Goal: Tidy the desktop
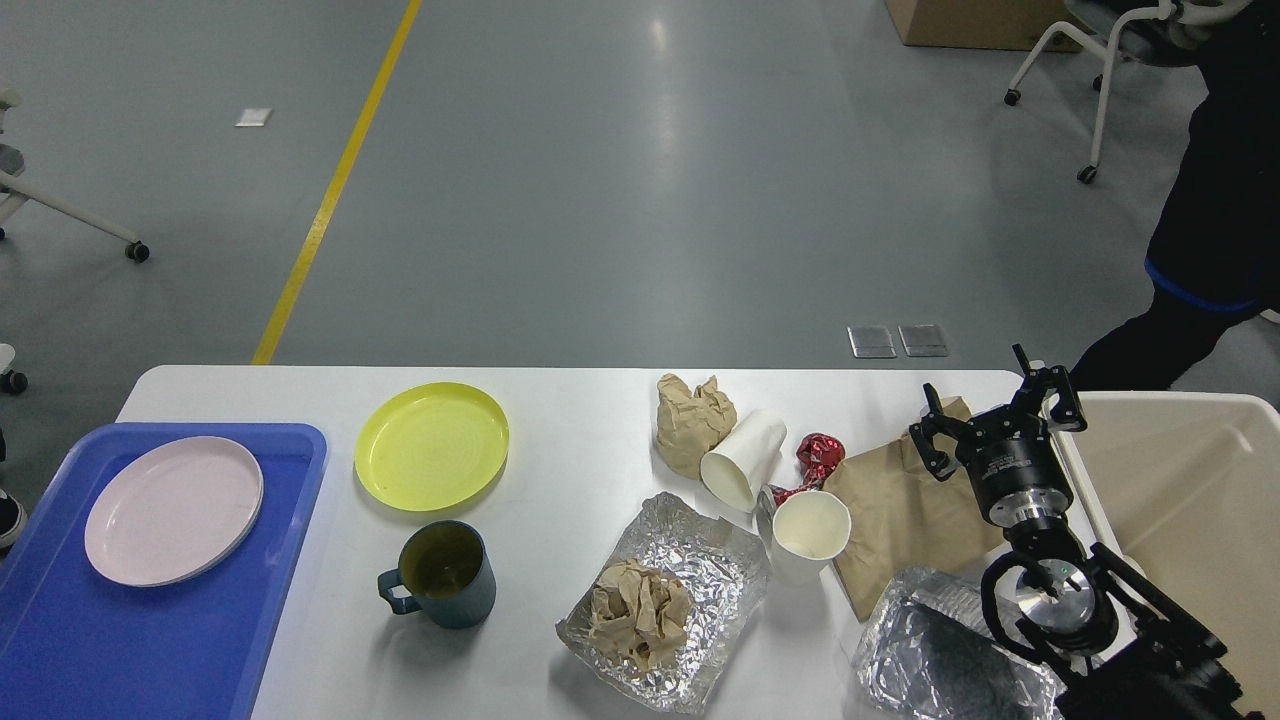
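The worktop (590, 440) fills the lower half of the view, white and wide, with clutter gathered toward its right end. The right gripper (995, 410) hangs over the right edge, its fingers spread wide and holding nothing, well above the table and only in line with the far corner of a flat brown paper bag (905, 520) in this view. The left arm is out of view.

Near the right edge sit the beige bin (1190, 500) and a foil tray (940, 650) at the near edge, partly under the arm. Toward the middle are a crumpled paper wad (690, 420), a tipped paper cup (745, 460), a red wrapper (818, 455), an upright paper cup (808, 532) and a foil sheet (665, 600) carrying crumpled paper. At the left end a pink plate (172, 510) rests in the blue tray (290, 470), with a yellow plate (432, 445) and a dark mug (445, 575) outside it.

The risks, as I judge them: a flat bag gives the fingers little to pinch, so they may scrape the surface or slip off. Dragging the bag could topple the upright cup touching its edge. The forearm may crush the foil tray beneath it.
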Robot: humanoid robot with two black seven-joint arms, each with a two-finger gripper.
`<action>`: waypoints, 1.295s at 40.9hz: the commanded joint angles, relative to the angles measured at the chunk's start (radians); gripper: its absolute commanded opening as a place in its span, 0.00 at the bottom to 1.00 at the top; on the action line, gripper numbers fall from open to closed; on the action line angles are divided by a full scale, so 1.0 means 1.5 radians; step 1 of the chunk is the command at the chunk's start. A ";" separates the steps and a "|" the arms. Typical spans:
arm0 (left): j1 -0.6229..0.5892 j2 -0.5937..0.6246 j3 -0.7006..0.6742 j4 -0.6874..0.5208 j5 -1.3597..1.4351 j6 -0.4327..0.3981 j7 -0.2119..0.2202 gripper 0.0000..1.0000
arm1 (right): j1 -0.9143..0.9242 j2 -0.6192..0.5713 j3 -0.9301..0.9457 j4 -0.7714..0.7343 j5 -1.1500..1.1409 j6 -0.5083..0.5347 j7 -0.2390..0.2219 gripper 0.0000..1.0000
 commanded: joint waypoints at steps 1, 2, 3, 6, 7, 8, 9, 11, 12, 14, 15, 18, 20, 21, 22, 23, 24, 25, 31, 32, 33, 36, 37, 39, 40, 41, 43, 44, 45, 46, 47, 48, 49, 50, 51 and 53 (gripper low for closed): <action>0.246 -0.011 -0.222 0.078 0.013 0.018 0.000 0.02 | 0.000 0.000 0.000 0.000 0.000 0.000 0.000 1.00; 0.282 -0.018 -0.254 0.091 0.014 0.019 0.001 0.02 | 0.000 0.000 0.000 0.000 0.000 0.000 0.000 1.00; 0.317 -0.026 -0.286 0.106 0.014 0.020 0.001 0.02 | 0.000 0.000 0.000 0.000 0.000 0.000 0.000 1.00; 0.408 -0.049 -0.362 0.148 0.013 0.020 0.006 0.02 | 0.000 0.000 0.000 0.000 0.000 0.000 0.000 1.00; 0.432 -0.057 -0.387 0.162 0.012 0.020 0.009 0.02 | 0.000 0.000 0.000 0.000 0.000 0.000 0.000 1.00; 0.455 -0.066 -0.408 0.176 0.012 0.020 0.011 0.02 | 0.000 0.000 0.000 0.000 0.000 0.000 0.000 1.00; 0.487 -0.087 -0.440 0.204 0.013 0.020 0.012 0.02 | 0.000 0.000 0.000 0.000 0.000 0.000 0.000 1.00; 0.511 -0.106 -0.458 0.225 0.013 0.020 0.012 0.02 | 0.000 0.000 0.000 0.000 0.000 0.000 0.000 1.00; 0.519 -0.115 -0.462 0.235 0.012 0.020 0.012 0.02 | 0.000 0.000 0.000 0.000 0.000 0.000 0.000 1.00; 0.525 -0.129 -0.467 0.246 0.012 0.018 0.012 0.02 | 0.000 0.000 0.000 0.000 0.000 0.000 0.000 1.00; 0.526 -0.130 -0.468 0.246 0.012 0.017 0.012 0.02 | 0.000 0.000 0.000 0.000 0.000 0.000 0.000 1.00; 0.525 -0.131 -0.471 0.246 0.012 0.014 0.012 0.02 | 0.000 0.000 0.000 0.000 0.000 0.000 0.000 1.00; 0.526 -0.132 -0.478 0.246 0.012 0.011 0.012 0.02 | 0.000 0.000 0.000 0.000 0.000 0.000 0.000 1.00; 0.527 -0.133 -0.481 0.246 0.012 0.011 0.012 0.02 | 0.000 0.000 0.000 0.000 0.000 0.000 0.000 1.00; 0.527 -0.133 -0.485 0.246 0.012 0.011 0.012 0.02 | 0.000 0.000 0.000 0.000 0.000 0.000 0.000 1.00; 0.528 -0.134 -0.487 0.246 0.012 0.011 0.012 0.02 | 0.000 0.000 0.000 0.000 0.000 0.000 0.000 1.00; 0.528 -0.136 -0.487 0.246 0.012 0.012 0.012 0.02 | 0.000 0.000 0.000 0.000 0.000 0.000 0.000 1.00; 0.528 -0.139 -0.487 0.246 0.012 0.012 0.013 0.02 | 0.000 0.000 0.000 0.000 0.000 0.000 0.000 1.00; 0.545 -0.144 -0.489 0.243 0.009 0.012 0.011 0.02 | 0.001 0.000 0.000 0.000 0.000 0.000 0.000 1.00; 0.546 -0.144 -0.490 0.243 0.009 0.012 0.011 0.02 | 0.000 0.000 0.000 0.000 0.000 0.000 0.000 1.00; 0.546 -0.144 -0.490 0.243 0.008 0.012 0.011 0.02 | 0.001 0.000 0.000 0.000 0.000 0.000 0.000 1.00; 0.547 -0.145 -0.491 0.243 0.006 0.012 0.011 0.02 | 0.000 0.000 0.000 0.000 0.000 0.000 0.000 1.00; 0.548 -0.145 -0.491 0.243 0.006 0.012 0.011 0.03 | 0.000 0.000 0.000 0.000 0.000 0.000 0.000 1.00; 0.549 -0.145 -0.491 0.243 0.004 0.011 0.011 0.04 | 0.000 0.000 0.001 0.000 0.000 0.000 0.000 1.00; 0.550 -0.145 -0.491 0.243 0.003 0.011 0.010 0.04 | 0.000 0.000 0.000 0.000 0.000 0.000 0.000 1.00; 0.550 -0.145 -0.491 0.242 0.003 0.011 0.010 0.04 | 0.001 0.000 0.000 0.000 0.000 0.000 0.000 1.00; 0.553 -0.145 -0.491 0.242 0.003 0.011 0.010 0.05 | 0.000 0.000 0.000 0.000 0.000 0.000 0.000 1.00; 0.555 -0.145 -0.491 0.242 0.003 0.011 0.010 0.06 | 0.000 0.000 0.000 0.000 0.000 0.000 0.000 1.00; 0.558 -0.145 -0.491 0.242 0.003 0.016 0.009 0.10 | 0.000 0.000 0.000 0.000 0.000 0.000 0.000 1.00; 0.558 -0.144 -0.491 0.242 0.002 0.019 0.009 0.12 | 0.000 0.000 0.001 0.000 0.000 0.000 0.000 1.00; 0.558 -0.144 -0.491 0.242 0.002 0.021 0.008 0.14 | 0.000 0.000 0.000 0.000 0.000 0.000 0.000 1.00; 0.558 -0.145 -0.491 0.242 0.002 0.021 0.008 0.16 | 0.000 0.000 0.000 0.000 0.000 0.000 0.000 1.00; 0.558 -0.144 -0.491 0.242 0.002 0.022 0.008 0.17 | 0.000 0.000 0.000 0.000 0.000 0.000 0.000 1.00; 0.558 -0.144 -0.491 0.243 0.002 0.023 0.008 0.19 | 0.000 0.000 0.000 0.000 0.000 0.000 0.000 1.00; 0.559 -0.144 -0.490 0.243 0.001 0.024 0.008 0.21 | 0.000 0.000 0.000 0.000 0.000 0.000 0.000 1.00; 0.559 -0.144 -0.490 0.243 0.001 0.031 0.008 0.27 | 0.000 0.000 0.000 0.000 0.000 0.000 0.000 1.00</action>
